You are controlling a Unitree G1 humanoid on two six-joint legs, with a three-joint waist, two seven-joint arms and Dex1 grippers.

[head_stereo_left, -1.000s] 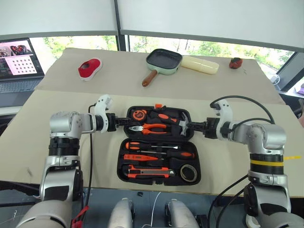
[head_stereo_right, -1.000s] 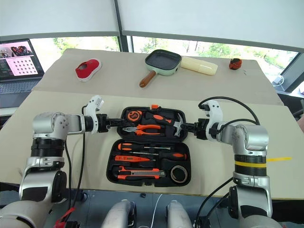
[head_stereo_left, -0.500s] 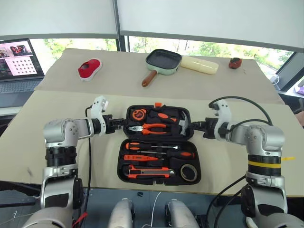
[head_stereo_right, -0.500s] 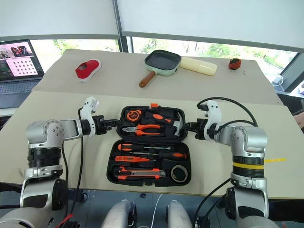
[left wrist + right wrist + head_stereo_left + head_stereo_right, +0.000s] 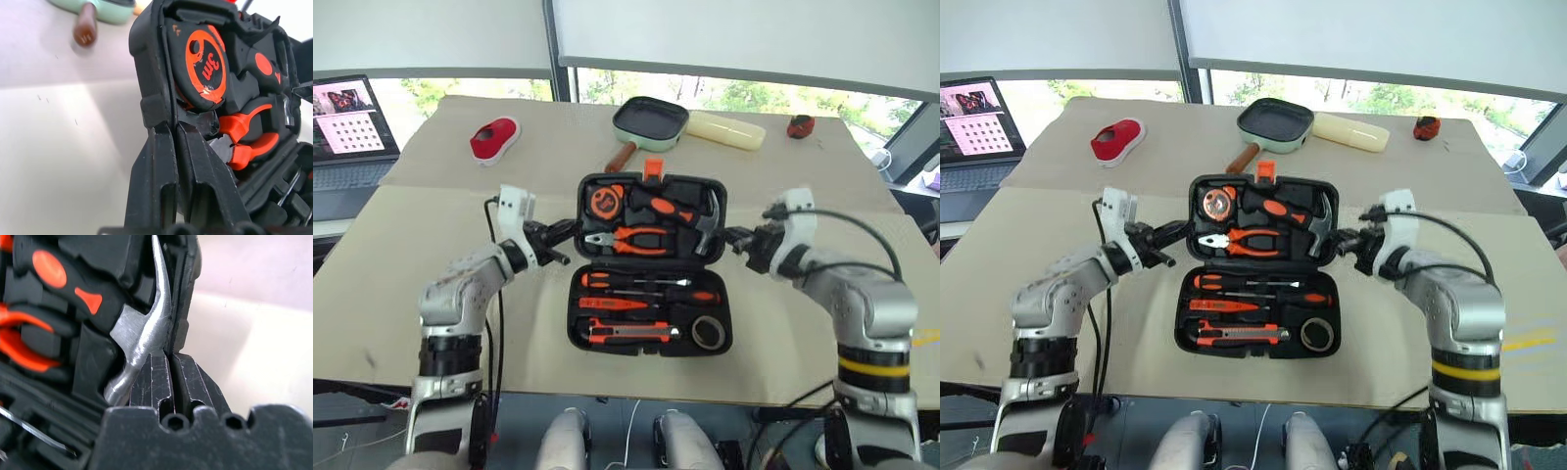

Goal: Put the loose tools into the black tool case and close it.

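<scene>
Black tool case (image 5: 651, 266) sits open mid-tabletop (image 5: 401, 284), near its front edge; lid half tilted up off the surface, base flat. In the base recesses: three screwdrivers (image 5: 641, 291), utility knife (image 5: 631, 331), tape roll (image 5: 708, 333). Lid carries pliers (image 5: 636, 238), hammer (image 5: 707, 220), orange tape measure (image 5: 603, 200), with an orange latch (image 5: 653, 168) at the top rim.

Left claw (image 5: 566, 231) pinched shut on the lid's left edge; right claw (image 5: 732, 238) shut on the lid's right edge. Bare tabletop lies open on both sides of the case.

Behind the lid, close: green pan (image 5: 651, 121), its brown handle pointing toward the latch. Farther back: cream block (image 5: 726, 130), red item (image 5: 495, 138), small red object (image 5: 800, 125). Laptop (image 5: 350, 117) beyond the far left edge.

Left wrist view shows the fingers (image 5: 159, 181) gripping the rim beside the tape measure; right wrist view shows the fingers (image 5: 155, 379) closed on the rim by the hammer head.
</scene>
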